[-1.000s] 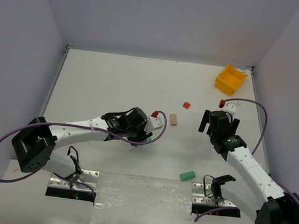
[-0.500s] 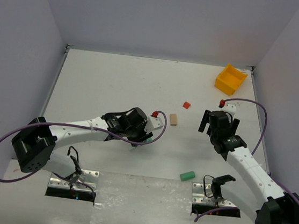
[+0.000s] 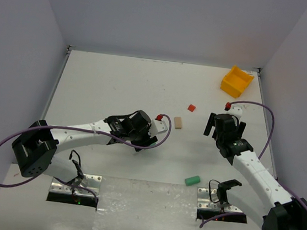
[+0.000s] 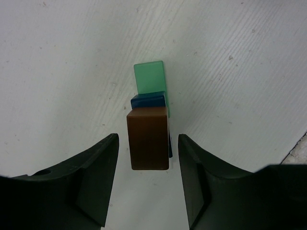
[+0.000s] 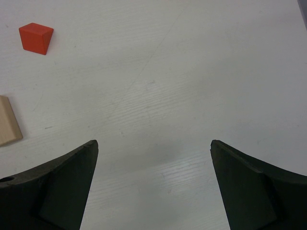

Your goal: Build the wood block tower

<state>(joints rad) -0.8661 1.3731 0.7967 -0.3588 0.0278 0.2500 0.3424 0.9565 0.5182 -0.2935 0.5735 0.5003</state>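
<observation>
The wood block tower point(image 4: 148, 122) shows in the left wrist view as a small stack: a brown block point(image 4: 148, 139) on top, a blue block point(image 4: 147, 100) under it and a green block point(image 4: 149, 78) sticking out at the bottom. My left gripper point(image 4: 148, 143) is open, with one jaw on each side of the brown block and a gap on both sides. In the top view the left gripper point(image 3: 144, 140) hides the stack. My right gripper point(image 3: 226, 120) is open and empty above bare table, also seen in the right wrist view point(image 5: 153, 143).
A red block point(image 3: 191, 107) and a tan block point(image 3: 178, 122) lie between the arms; both show in the right wrist view, red block point(image 5: 36, 38) and tan block point(image 5: 8, 127). A green block point(image 3: 192, 180) lies near the front. A yellow bin point(image 3: 237, 81) stands at the back right.
My left gripper has opened wider over the stack, and the teal edge that showed beside it is now covered. The right arm has not moved.
</observation>
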